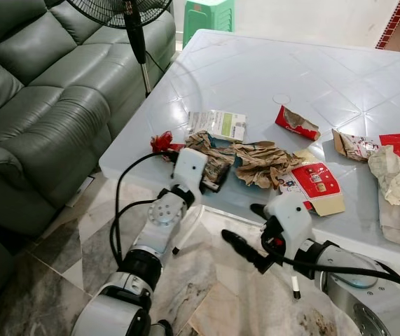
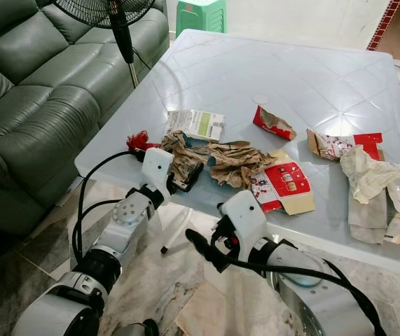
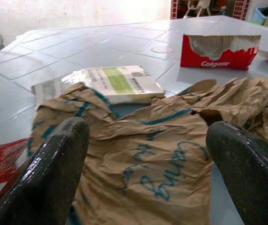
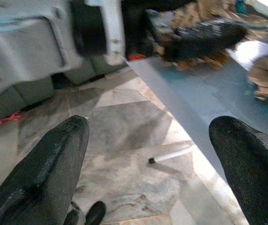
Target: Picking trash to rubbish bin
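Marble floor tiles (image 1: 207, 280) are lying nearest, below the front edge of a pale blue bench (image 1: 256, 70) with a green leather sofa (image 1: 38, 105) along its left side. Over that floor, just short of the front edge, the right gripper (image 1: 245, 231) is hovering with its two black fingers spread wide apart and holding nothing. The left gripper (image 1: 214, 183) is reaching onto the front-left corner of the bench, its fingers (image 3: 54, 173) standing apart on either side of a crumpled brown paper bag (image 3: 148, 159), not yet closed on it. A scrap of red plastic netting (image 1: 162, 143) is lying at that corner, beside the gripper. More crumpled brown paper (image 1: 263, 164) is resting next to the bag toward the middle of the front edge, touching a flattened red and white carton (image 1: 316, 185). A white and green leaflet booklet (image 1: 218, 124) is sitting just behind the bag. Farther back, a torn red Colgate box (image 1: 296, 122) is lying open. Toward the right edge, a torn printed wrapper (image 1: 357, 145), a red card (image 1: 394, 143) and crumpled beige paper (image 1: 396, 178) are grouped together. A black standing fan (image 1: 133, 28) and a green plastic stool (image 1: 209, 14) are standing beyond the far-left corner.
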{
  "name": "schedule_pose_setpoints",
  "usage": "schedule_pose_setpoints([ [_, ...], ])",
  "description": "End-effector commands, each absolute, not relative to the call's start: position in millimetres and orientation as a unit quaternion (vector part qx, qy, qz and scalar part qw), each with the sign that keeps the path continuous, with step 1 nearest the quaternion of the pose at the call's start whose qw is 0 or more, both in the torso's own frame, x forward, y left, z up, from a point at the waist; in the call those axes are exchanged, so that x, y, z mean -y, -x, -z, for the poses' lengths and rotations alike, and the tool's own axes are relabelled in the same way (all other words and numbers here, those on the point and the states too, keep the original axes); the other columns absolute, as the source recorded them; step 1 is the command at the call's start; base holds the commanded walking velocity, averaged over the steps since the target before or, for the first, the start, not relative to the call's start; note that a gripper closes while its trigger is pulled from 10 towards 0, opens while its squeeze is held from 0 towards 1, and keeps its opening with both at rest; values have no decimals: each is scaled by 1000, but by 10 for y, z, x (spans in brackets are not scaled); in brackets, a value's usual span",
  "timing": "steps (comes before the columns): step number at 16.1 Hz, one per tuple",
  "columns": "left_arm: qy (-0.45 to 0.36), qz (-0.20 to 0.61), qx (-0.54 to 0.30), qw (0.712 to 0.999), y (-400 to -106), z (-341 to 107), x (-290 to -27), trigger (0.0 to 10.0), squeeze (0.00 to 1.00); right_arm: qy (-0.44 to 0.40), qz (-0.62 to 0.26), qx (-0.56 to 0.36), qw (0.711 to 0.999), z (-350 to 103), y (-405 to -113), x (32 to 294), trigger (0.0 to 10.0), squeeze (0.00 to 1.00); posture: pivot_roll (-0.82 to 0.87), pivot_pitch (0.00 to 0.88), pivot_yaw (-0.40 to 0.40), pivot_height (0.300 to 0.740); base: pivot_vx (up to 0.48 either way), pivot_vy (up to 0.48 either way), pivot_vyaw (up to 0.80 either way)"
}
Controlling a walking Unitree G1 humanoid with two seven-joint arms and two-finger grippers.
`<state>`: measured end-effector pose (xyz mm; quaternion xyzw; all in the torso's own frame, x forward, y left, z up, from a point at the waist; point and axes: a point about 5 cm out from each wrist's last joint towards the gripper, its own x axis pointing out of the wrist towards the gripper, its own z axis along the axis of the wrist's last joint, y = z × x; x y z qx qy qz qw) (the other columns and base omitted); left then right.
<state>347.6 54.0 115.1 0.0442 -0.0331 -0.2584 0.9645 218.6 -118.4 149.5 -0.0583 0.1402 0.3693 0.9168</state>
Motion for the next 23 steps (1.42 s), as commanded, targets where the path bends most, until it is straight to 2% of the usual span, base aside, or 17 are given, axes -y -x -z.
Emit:
schedule_pose_setpoints([
  [1,-44,265,39,963,-3492,-1192,-504,10000,0,63,-382,-143,911,-1511,-2151,1161,10000,0,-176,139,15,740,0,0,0],
  [3,-45,261,28,964,-3500,-1150,-494,10000,0,70,-367,-144,916,-1500,-2176,1185,10000,0,-176,133,15,740,0,0,0],
  [6,-68,257,-33,963,-3465,-923,-549,10000,0,72,-334,-129,931,-1528,-2270,1194,10000,0,-176,126,18,740,0,0,0],
  [7,-61,255,-39,964,-3462,-901,-565,4353,0,70,-330,-125,933,-1536,-2282,1190,10000,0,-175,125,19,740,0,0,0],
  [8,-54,256,-44,964,-3458,-887,-575,0,0,67,-325,-120,936,-1545,-2293,1184,10000,0,-174,126,20,740,0,0,0],
  [15,-48,252,-50,965,-3403,-795,-596,0,0,83,-247,-96,961,-1570,-2456,1265,10000,0,-165,127,17,740,0,0,0],
  [23,-28,251,-39,967,-3366,-781,-582,0,0,89,-232,-82,965,-1572,-2525,1279,10000,0,-166,121,9,740,0,0,0],
])
